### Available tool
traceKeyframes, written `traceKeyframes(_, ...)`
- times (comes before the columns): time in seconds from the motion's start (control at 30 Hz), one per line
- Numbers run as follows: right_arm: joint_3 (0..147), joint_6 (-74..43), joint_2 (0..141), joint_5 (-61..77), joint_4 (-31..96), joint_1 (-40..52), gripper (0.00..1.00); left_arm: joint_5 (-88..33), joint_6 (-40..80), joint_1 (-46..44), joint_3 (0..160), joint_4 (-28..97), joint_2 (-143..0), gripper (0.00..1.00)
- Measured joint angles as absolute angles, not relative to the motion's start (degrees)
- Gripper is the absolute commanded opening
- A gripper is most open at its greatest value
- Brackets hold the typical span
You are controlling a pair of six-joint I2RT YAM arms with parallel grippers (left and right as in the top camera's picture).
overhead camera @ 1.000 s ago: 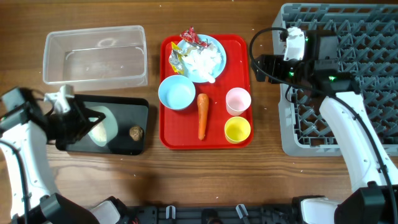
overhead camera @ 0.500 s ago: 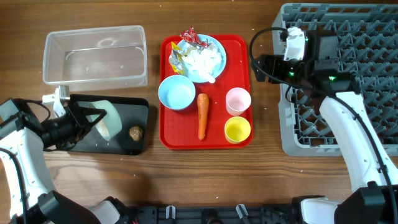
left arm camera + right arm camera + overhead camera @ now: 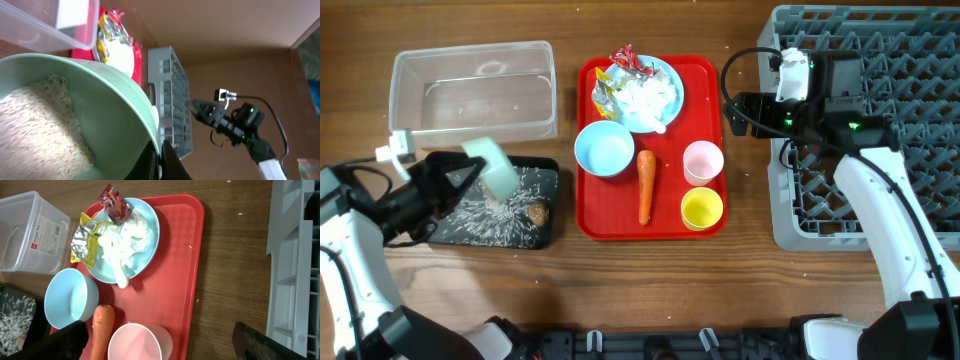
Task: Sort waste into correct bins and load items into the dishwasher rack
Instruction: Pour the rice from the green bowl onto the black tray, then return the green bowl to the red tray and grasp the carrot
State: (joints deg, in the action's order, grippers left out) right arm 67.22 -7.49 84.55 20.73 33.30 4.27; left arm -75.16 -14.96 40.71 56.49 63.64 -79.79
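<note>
Pale bowl (image 3: pixel 492 165), rigid, light, slick, loose rice (image 3: pixel 40 125) inside: left hand (image 3: pixel 460 188) pinches its rim; right hand (image 3: pixel 738 110) spread.

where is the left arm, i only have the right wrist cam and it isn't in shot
Observer: Over at the left side of the table. The left pincer is shut on the rim of a bowl, tipped over the black tray.
Operator: is that bowl emptied out
Observer: No. The left wrist view shows a heap of rice inside it.
Operator: anything else in that tray, i only see a corner
Observer: Yes, a small brown lump lies near its right end, at the edge of the spilled rice.
</note>
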Motion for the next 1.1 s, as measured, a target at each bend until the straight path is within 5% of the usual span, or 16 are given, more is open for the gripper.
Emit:
traceKeyframes(0.2, 67.2, -7.5, 84.6, 20.7, 33.5, 4.3, 0.95, -75.9, -16.2, 46.7, 56.5, 62.3, -84.8, 0.04)
traceKeyframes(1.1, 67.2, -7.5, 84.6, 20.8, 33.9, 4.3, 0.95, -88.4, -19.2, 46.7, 56.4, 63.0, -91.2, 0.04)
